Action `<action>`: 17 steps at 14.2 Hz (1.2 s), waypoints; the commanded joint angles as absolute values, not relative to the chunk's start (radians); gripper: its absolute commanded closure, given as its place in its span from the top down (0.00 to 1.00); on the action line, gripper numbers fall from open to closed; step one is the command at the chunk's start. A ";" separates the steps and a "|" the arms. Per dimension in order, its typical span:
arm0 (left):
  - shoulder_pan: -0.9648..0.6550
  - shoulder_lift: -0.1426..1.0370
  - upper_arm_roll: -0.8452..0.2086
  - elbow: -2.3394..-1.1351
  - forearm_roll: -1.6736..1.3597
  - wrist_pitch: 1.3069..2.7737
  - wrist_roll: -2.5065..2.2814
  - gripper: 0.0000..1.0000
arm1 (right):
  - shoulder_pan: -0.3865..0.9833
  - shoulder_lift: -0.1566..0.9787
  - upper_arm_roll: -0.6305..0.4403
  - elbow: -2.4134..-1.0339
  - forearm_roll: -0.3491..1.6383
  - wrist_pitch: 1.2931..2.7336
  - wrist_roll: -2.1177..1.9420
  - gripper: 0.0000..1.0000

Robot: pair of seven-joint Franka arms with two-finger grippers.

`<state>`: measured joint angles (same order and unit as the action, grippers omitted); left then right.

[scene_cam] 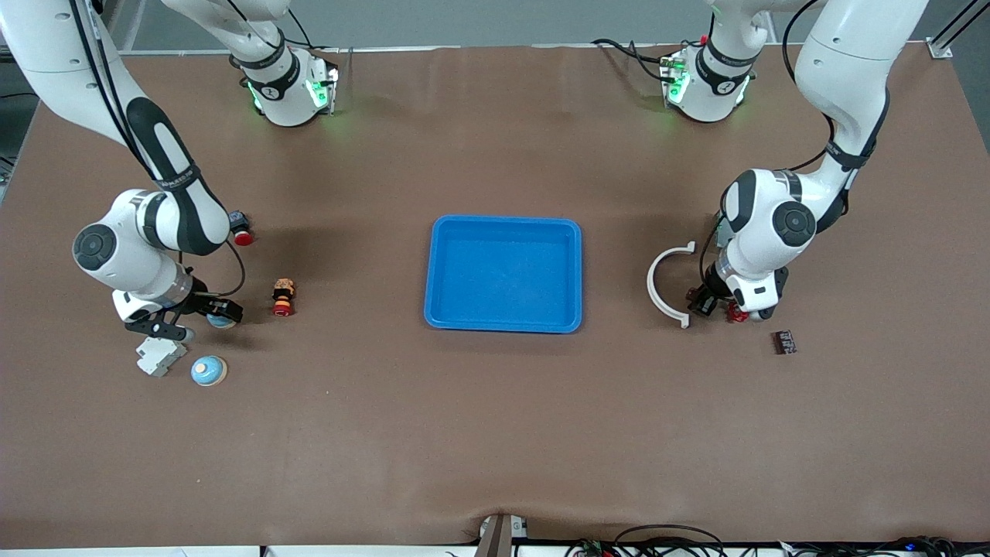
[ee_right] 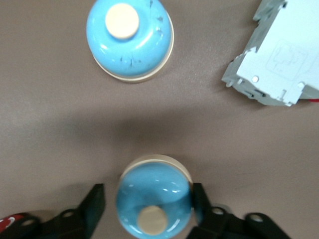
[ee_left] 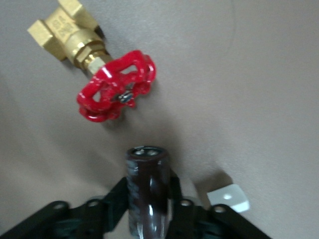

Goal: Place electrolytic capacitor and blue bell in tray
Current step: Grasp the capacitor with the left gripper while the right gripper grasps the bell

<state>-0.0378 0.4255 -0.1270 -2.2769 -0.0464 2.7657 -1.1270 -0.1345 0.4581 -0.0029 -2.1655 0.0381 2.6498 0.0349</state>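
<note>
The blue tray sits at the middle of the table, with nothing in it.

At the right arm's end of the table, the right gripper is low over the table, its fingers closing around a blue bell. In the right wrist view the dark fingers stand on either side of the bell's body, with its cream button facing the camera. A second blue bell rests on the table nearer the front camera, at about 6 o'clock from the gripper, and a grey-white plastic block lies just beside it, toward the end of the table. A small wooden figure with a red base stands at about 3 o'clock from the gripper, between it and the tray. A small red-tipped part lies farther from the camera, close by the arm's wrist.

At the left arm's end, the left gripper is also low, its fingers shut around the dark electrolytic capacitor, which stands out from between them. A brass valve with a red handwheel lies on the table just past the capacitor's end. A white curved piece lies at 9 o'clock from the gripper, toward the tray, and a small dark component sits at about 4 o'clock, nearer the camera.
</note>
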 commanded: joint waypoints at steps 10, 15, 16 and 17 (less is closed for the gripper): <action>-0.129 0.302 -0.205 -2.132 -0.057 2.428 -1.391 0.00 | -0.081 0.252 0.011 -2.088 0.063 2.243 0.072 0.00; -0.299 0.342 -0.207 -2.036 -0.055 2.404 -1.632 0.00 | 0.050 0.083 0.028 -2.088 0.100 2.074 0.326 0.00; -0.331 0.359 -0.207 -2.016 -0.054 2.404 -1.688 0.00 | 0.090 0.052 0.028 -2.088 0.103 2.056 0.397 0.00; -0.354 0.362 -0.207 -2.010 -0.054 2.404 -1.738 0.00 | 0.132 0.029 0.029 -2.086 0.104 2.036 0.467 0.00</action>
<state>-0.3053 0.3289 -0.2138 -2.0574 -0.0465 2.4230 -1.6557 0.0586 0.1010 0.0335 -2.0610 0.0825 2.0667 0.3463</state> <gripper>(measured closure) 0.643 0.361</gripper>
